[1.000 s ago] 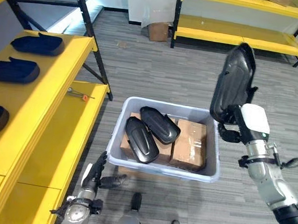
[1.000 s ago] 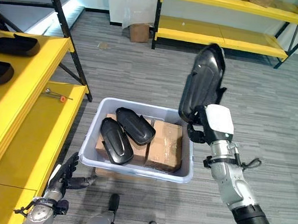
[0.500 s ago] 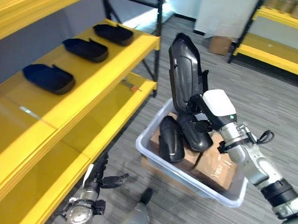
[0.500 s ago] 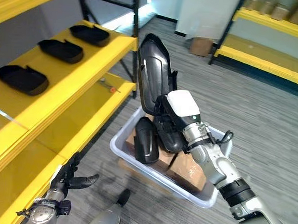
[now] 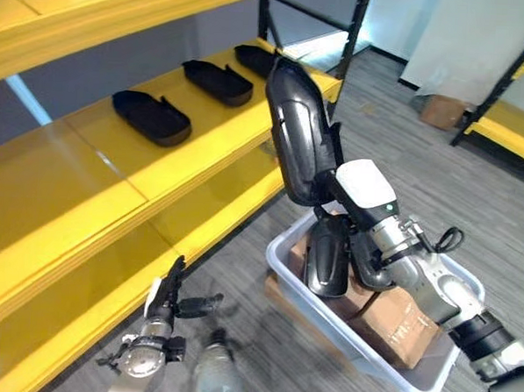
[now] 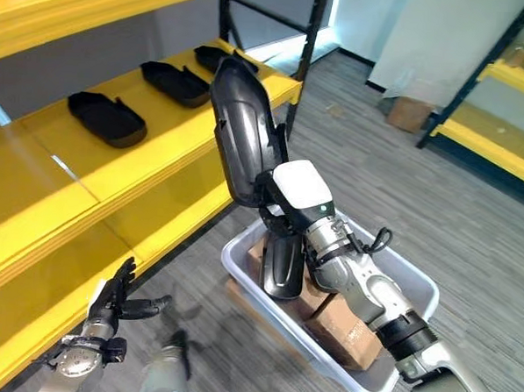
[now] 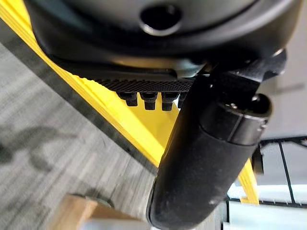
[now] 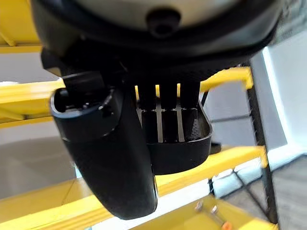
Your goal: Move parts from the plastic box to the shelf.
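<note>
My right hand (image 5: 361,188) is shut on a long black part (image 5: 300,132) and holds it upright, above the far-left corner of the grey plastic box (image 5: 437,381) and close to the yellow shelf (image 5: 97,165). In the right wrist view the fingers (image 8: 163,120) and thumb (image 8: 110,158) clamp the part (image 8: 192,143). Two more black parts (image 5: 327,261) lean on cardboard packs (image 5: 396,313) inside the box. Three black parts lie in a row on the shelf (image 5: 152,118), (image 5: 217,81), (image 5: 256,60). My left hand (image 5: 173,301) hangs low beside the bottom shelf, open and holding nothing.
A higher yellow shelf board (image 5: 123,4) runs over the row of parts, carried by a black upright post (image 5: 354,25). A lower shelf level (image 5: 217,207) lies beside the box. A cardboard box (image 5: 438,109) stands on the floor by another yellow rack (image 5: 511,130).
The view has swung left toward the shelf. My right hand has carried the upright part from the box's right side across to its left corner, nearer the shelf. The left hand stays low.
</note>
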